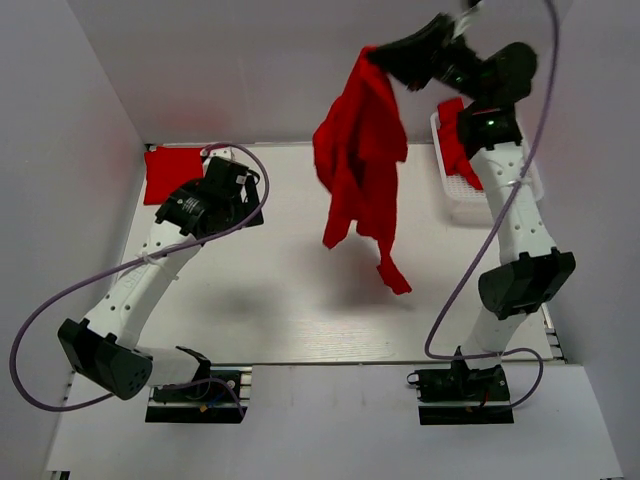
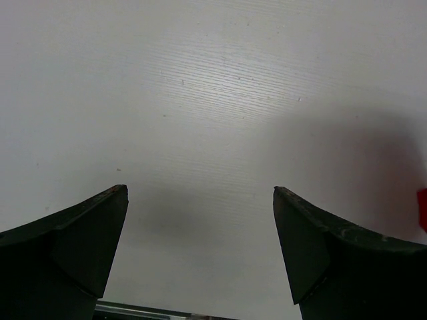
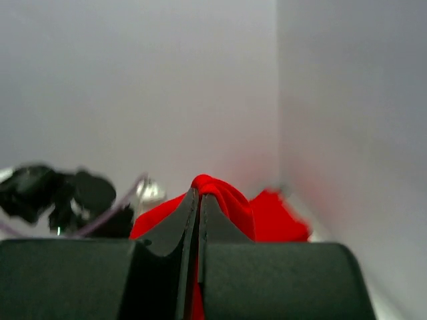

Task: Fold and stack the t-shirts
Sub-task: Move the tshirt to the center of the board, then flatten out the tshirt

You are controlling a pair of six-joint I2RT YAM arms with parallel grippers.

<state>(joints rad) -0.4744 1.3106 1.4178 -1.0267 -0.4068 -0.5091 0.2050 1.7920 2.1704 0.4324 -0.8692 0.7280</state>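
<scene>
Right gripper (image 3: pixel 198 197): I see it pinched tight on the hanging t-shirt (image 1: pixel 360 150), high over the table (image 1: pixel 280 300).
Left gripper (image 2: pixel 200 190): spread wide, holding nothing, near the folded t-shirt (image 1: pixel 172 172), far left.

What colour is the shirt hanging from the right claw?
Plain bright red, no pattern; the shirt under the right claw shows best in the top view.

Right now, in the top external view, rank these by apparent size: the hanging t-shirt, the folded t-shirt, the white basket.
1. hanging t-shirt, though it is held up nearer the camera
2. white basket, partly hidden by the right arm
3. folded t-shirt
</scene>
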